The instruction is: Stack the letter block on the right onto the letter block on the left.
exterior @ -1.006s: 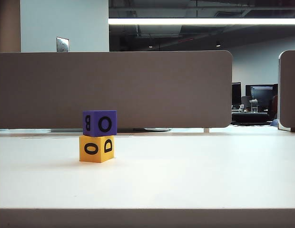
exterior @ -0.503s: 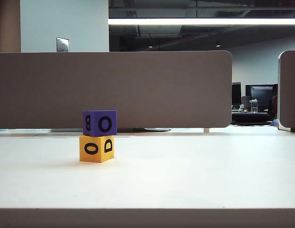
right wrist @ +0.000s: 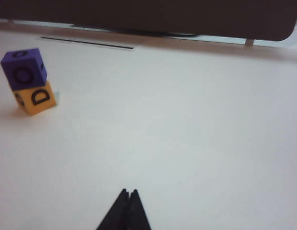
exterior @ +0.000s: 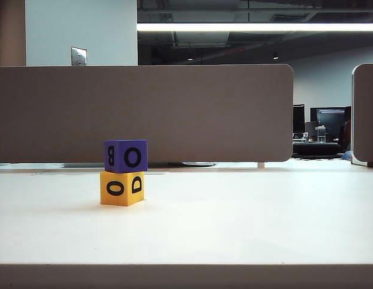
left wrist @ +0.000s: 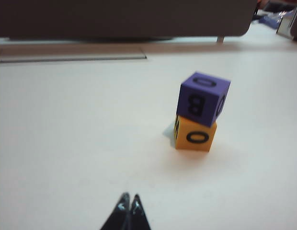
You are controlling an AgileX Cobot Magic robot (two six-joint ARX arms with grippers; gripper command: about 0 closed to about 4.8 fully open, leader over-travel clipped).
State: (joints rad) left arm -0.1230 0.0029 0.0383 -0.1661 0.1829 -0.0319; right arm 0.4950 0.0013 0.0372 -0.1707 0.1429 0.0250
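With the purple letter cube [exterior: 126,156] sitting on the yellow letter cube [exterior: 122,188] left of centre on the white table [exterior: 246,217], we see both the left tool [left wrist: 129,200] and the right tool [right wrist: 128,194] clenched empty and well apart from it, so only a careless sweep past the stack would topple it.

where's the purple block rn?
The purple block sits squarely on the yellow block, left of centre on the table in the exterior view, in front of the grey partition.
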